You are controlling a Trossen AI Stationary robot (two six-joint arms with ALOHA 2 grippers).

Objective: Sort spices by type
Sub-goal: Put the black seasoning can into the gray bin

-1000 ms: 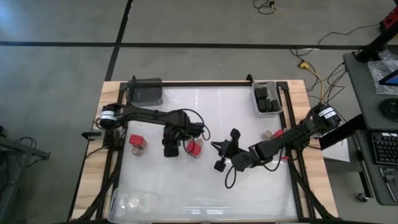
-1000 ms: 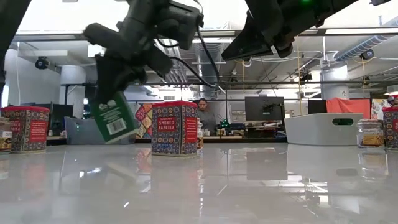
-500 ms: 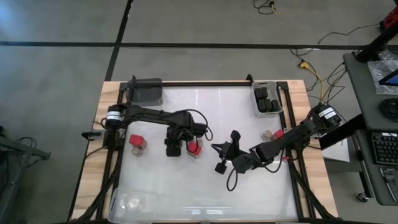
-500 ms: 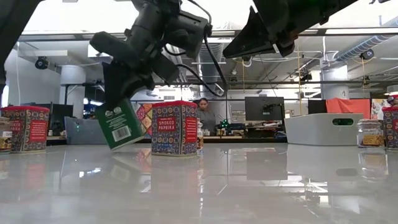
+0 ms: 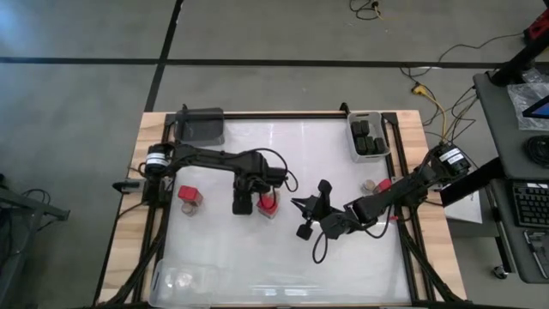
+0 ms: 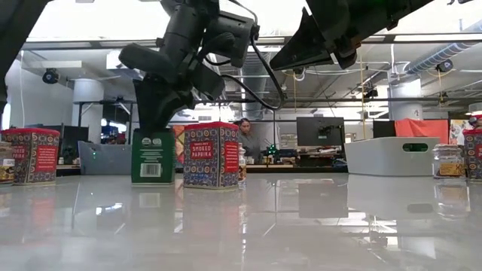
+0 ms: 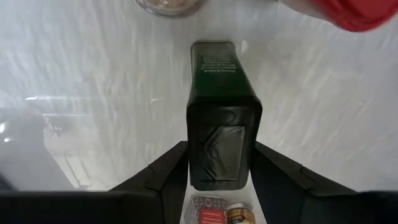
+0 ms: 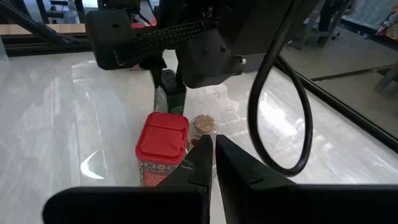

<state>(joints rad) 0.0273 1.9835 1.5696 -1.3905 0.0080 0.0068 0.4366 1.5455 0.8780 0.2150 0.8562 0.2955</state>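
My left gripper (image 5: 243, 203) is shut on a dark green-black spice tin (image 6: 153, 156), which stands upright on the table just left of a red smoked-paprika tin (image 6: 211, 154). A tan-topped jar (image 8: 203, 127) stands close behind that pair. Another red tin with a jar (image 5: 189, 196) sits toward the left edge. A jar and a red tin (image 5: 376, 184) stand at the right edge. About five black tins lie in a pale bin (image 5: 369, 137). My right gripper (image 5: 305, 212) hangs shut above mid-table, right of the red tin. My left gripper pinches the dark tin's top end (image 7: 221, 146) between its two fingers (image 7: 171, 171), one on each of two opposite side walls. The fingers come from above, pointing down. The tin stands upright with its base (image 6: 153, 181) on the table.
A dark grey bin (image 5: 202, 125) sits at the far left corner. A clear, empty bin (image 5: 183, 279) sits at the near left corner. Between the arms and the near edge lies bare white table. A person sits in the room behind.
My left gripper has moved down and slightly toward the table's right, still shut on the dark tin. The tin was lifted and tilted; it has swung upright and now stands on the table beside the red paprika tin.
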